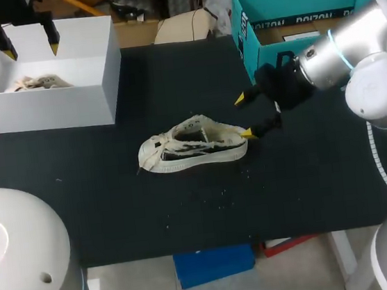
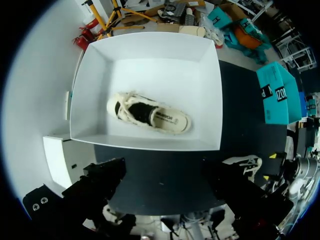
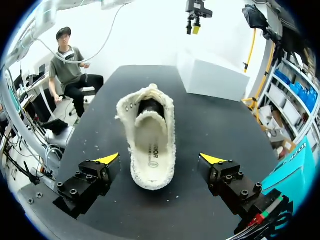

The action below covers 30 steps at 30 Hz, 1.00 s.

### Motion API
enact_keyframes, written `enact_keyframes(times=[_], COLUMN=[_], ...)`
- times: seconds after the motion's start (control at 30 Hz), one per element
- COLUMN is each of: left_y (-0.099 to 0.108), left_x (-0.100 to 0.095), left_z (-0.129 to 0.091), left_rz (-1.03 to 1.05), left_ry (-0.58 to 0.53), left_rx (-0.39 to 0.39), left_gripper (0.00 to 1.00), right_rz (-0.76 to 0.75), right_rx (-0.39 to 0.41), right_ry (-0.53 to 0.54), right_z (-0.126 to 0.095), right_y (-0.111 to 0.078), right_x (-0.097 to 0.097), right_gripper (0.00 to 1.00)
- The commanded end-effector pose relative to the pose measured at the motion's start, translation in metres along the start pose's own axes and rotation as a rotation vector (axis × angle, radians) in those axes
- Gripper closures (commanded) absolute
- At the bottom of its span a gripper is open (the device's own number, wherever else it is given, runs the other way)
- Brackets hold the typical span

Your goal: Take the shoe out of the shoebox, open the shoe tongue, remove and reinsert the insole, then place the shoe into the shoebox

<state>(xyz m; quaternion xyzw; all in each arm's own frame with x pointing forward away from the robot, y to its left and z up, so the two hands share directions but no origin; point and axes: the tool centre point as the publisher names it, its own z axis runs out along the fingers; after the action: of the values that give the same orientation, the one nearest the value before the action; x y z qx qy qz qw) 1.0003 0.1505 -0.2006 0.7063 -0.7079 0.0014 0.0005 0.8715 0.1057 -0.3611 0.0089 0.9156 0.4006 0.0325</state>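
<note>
A cream low-top shoe [image 1: 194,146] lies on its sole mid-table, toe to the left. My right gripper [image 1: 244,117] stands open at its heel. In the right wrist view the heel of the shoe [image 3: 150,145] lies between the yellow fingertips [image 3: 108,159], with a gap on each side, and the insole shows inside. My left gripper [image 1: 25,37] hangs open above the white shoebox [image 1: 90,94] at the back left. A second cream shoe [image 2: 150,114] lies inside the shoebox [image 2: 210,90], ahead of the left gripper [image 2: 170,187].
An open teal cardboard box [image 1: 266,46] stands at the back right, just behind my right arm. The black table mat [image 1: 118,216] stretches in front of the shoe to the front edge.
</note>
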Motion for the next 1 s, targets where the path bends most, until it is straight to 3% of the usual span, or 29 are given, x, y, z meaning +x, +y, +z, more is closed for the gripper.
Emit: enact_keyframes(times=[0.03, 0.63, 1.0], left_y=[0.0, 0.0, 0.0], left_x=[0.0, 0.0, 0.0], left_z=[0.0, 0.0, 0.0], left_rz=[-0.001, -0.001, -0.001], left_ry=[-0.001, -0.001, -0.001], left_rx=[-0.001, -0.001, -0.001], left_gripper=[0.0, 0.0, 0.0], right_rz=[-0.005, 0.021, 0.053], right_rx=[-0.069, -0.124, -0.16], right_ry=[0.008, 0.043, 0.053], right_z=[0.01, 0.046, 0.061], right_y=[-0.01, -0.029, -0.032], right_x=[-0.002, -0.003, 0.012], right_gripper=[0.0, 0.0, 0.0])
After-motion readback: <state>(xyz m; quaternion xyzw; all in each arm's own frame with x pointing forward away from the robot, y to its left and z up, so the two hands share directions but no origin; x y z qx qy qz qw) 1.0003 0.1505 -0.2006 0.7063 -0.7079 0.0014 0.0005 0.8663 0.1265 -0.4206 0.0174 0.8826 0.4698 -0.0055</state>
